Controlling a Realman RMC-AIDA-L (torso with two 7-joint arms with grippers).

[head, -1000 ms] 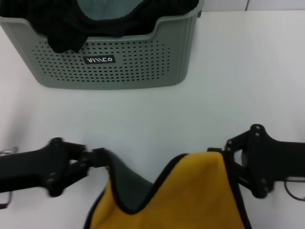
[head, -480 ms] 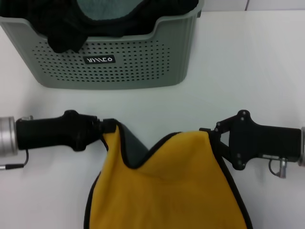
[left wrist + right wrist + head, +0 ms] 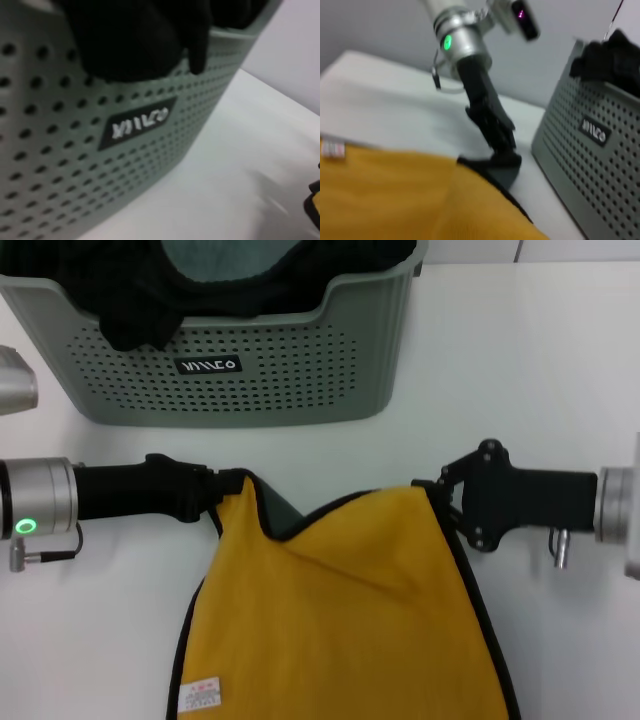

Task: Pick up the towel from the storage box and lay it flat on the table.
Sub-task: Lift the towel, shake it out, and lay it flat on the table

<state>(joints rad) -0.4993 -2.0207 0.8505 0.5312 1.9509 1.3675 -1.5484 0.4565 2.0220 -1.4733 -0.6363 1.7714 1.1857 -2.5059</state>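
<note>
Two black pincers hold one rectangular yellow fleece towel (image 3: 340, 610) with black edge binding, out of the box and spread between them over the plain white counter (image 3: 520, 370). Left pincer (image 3: 228, 490) is clamped on the towel's far left corner, where the dark grey-green reverse shows in a folded-over flap. Right pincer (image 3: 440, 495) is clamped on the far right corner. Between the two corners the far edge dips. Near the towel's near left corner sits a small white label (image 3: 200, 696).

Sage-green perforated plastic storage box (image 3: 230, 380) stands at far left on the counter, beyond the towel and apart from it, its dark label with white lettering (image 3: 209, 365) facing forward. Contents: a black cloth (image 3: 140, 300), draped over the dipped front rim at the left, and a teal-grey cloth (image 3: 225, 258) lying on top of it further back.

Right wrist view shows the left pincer (image 3: 502, 156) gripping the towel corner beside the box (image 3: 600, 150).
</note>
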